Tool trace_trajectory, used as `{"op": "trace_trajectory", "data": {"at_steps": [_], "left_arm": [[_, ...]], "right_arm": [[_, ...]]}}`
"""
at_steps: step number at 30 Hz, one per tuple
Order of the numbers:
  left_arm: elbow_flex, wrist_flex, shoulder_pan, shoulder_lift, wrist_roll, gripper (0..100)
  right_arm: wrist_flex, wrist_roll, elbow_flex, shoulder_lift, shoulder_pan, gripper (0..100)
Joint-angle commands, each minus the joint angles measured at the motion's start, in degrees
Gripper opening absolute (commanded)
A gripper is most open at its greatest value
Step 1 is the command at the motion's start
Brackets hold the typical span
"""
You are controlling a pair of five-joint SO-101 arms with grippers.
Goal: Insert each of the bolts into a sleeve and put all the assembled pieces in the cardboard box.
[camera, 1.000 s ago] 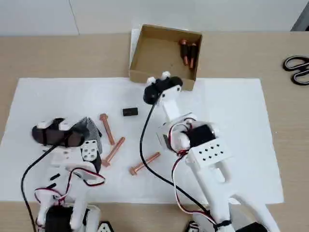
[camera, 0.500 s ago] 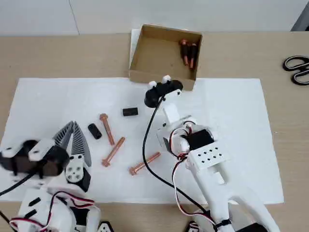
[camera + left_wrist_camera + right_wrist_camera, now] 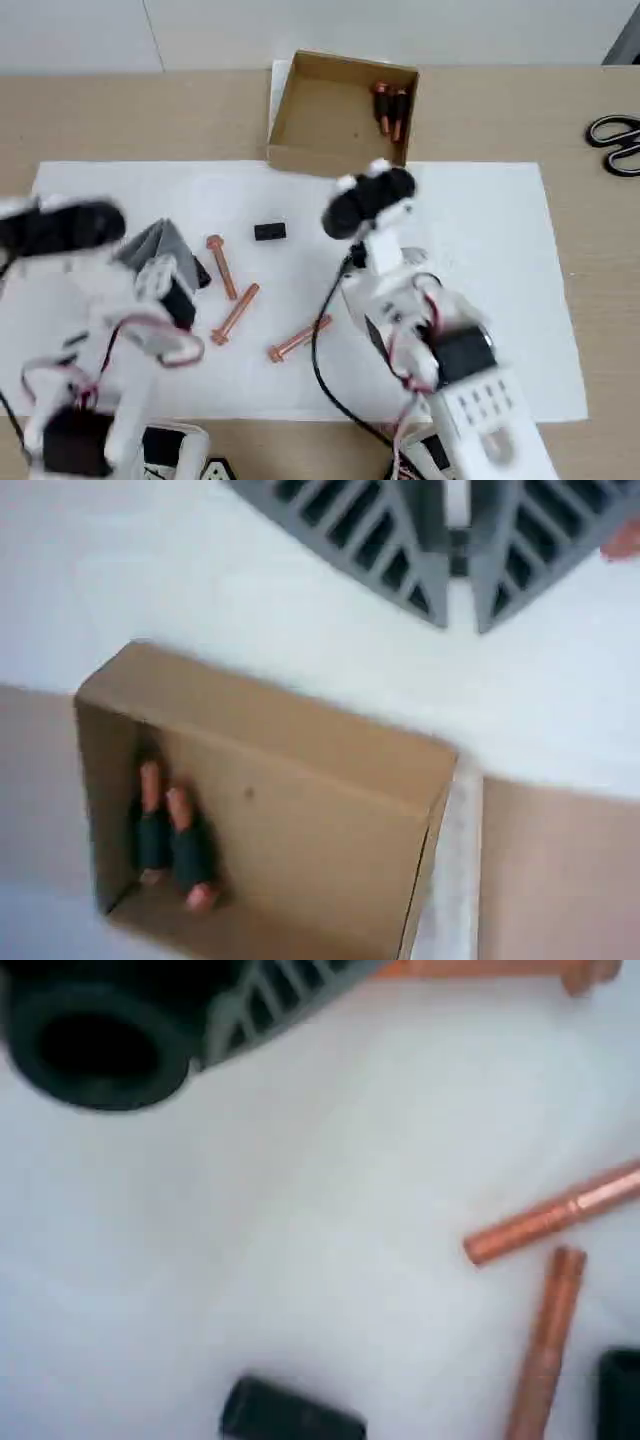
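The cardboard box point(image 3: 300, 115) stands at the back and holds two assembled pieces point(image 3: 391, 108), which the left wrist view shows in a corner of the box point(image 3: 170, 840). Three copper bolts point(image 3: 222, 265) point(image 3: 235, 312) point(image 3: 298, 338) lie on the white paper. One black sleeve point(image 3: 269, 231) lies loose; another point(image 3: 199, 273) sits right beside my left gripper point(image 3: 165, 250). In the left wrist view that gripper point(image 3: 462, 610) has its grey fingers close together. My right gripper point(image 3: 190, 1020) is shut on a black sleeve point(image 3: 100, 1050), above bolts point(image 3: 555, 1210) and a loose sleeve point(image 3: 290, 1415).
White paper point(image 3: 500, 250) covers the middle of the wooden table. Black scissors point(image 3: 615, 143) lie at the far right edge. The right arm's body and cables point(image 3: 420, 330) rise over the paper's centre right.
My left arm pulled back with its fingers spread, then rose and swung forward, and its fingers now stand close together. My right arm's wrist shifted right and toward the front.
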State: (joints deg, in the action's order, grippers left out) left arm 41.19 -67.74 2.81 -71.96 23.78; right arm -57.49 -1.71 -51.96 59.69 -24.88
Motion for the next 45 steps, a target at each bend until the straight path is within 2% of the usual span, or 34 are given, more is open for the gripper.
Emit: {"op": "trace_trajectory", "data": {"at_steps": [1, 7, 11, 18, 20, 23, 27, 32, 34, 38, 41, 45], "left_arm": [[-4.5, 0.2, 1.0, 8.5, 0.8, 1], [-8.0, -0.1, 7.2, 20.0, 1.0, 1], [-9.4, -0.7, 7.0, 26.6, 1.0, 1], [-11.0, -1.8, 2.5, 38.2, 1.5, 1], [-13.9, -6.8, 2.5, 40.2, 4.3, 1], [-20.1, -19.3, 2.4, 42.1, 8.0, 1], [-24.1, -32.5, 2.7, 42.2, 7.7, 1], [-24.6, -32.0, 5.0, 42.1, 8.3, 1], [-25.9, -29.9, 5.8, 42.5, 11.2, 1], [-26.5, -23.4, 2.9, 42.7, 19.2, 1], [-26.4, -20.3, 2.6, 43.3, 16.8, 1], [-26.7, -22.7, 2.6, 50.5, 15.2, 1]], "right_arm": [[5.5, 0.2, -5.1, 10.1, 3.6, 0.4], [19.3, 0.1, -17.1, 19.8, 8.6, 0.4], [22.7, 0.1, -22.9, 23.3, 9.3, 0.4], [23.1, 0.1, -29.5, 26.5, 10.8, 0.4], [23.2, 0.1, -31.1, 27.5, 12.4, 0.4], [23.2, 0.1, -33.7, 29.1, 14.1, 0.4], [26.4, 0.1, -37.4, 31.9, 14.5, 0.4], [28.4, 0.2, -41.4, 35.5, 14.2, 0.4], [28.3, 0.1, -43.2, 36.5, 14.2, 0.4], [28.3, 0.1, -44.7, 38.5, 14.2, 0.4], [28.3, 0.2, -44.7, 39.5, 14.2, 0.4], [28.2, 0.3, -44.7, 39.3, 14.2, 0.4]]}}
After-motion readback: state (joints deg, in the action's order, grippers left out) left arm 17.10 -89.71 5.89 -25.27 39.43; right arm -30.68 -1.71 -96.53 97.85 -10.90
